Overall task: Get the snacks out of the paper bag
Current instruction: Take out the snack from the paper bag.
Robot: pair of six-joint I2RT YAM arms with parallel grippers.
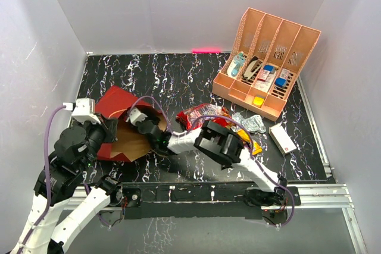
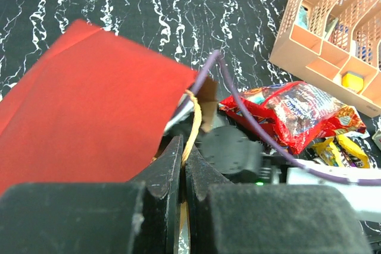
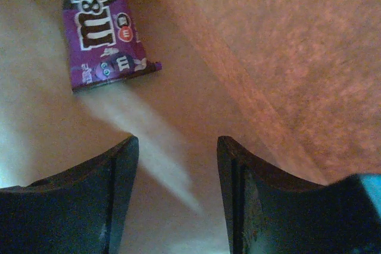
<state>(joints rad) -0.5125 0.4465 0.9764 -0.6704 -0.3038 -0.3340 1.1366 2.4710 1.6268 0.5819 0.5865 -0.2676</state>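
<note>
Left tool [image 2: 182, 154] pinches tan cord [image 2: 194, 126] | right tool [image 3: 177, 168] wide inside kraft paper bag [image 3: 297, 57] | purple bar [image 3: 101, 37] ahead

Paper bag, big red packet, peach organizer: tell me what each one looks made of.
Paper bag: paper, matte red outside and brown kraft inside; it folds in flat creases with no shine. Red packet: probably plastic or foil film, glossy; it is crinkled and catches bright glare. Peach organizer: likely moulded plastic, smooth and semi-matte, with rigid lattice-pierced walls.
</note>
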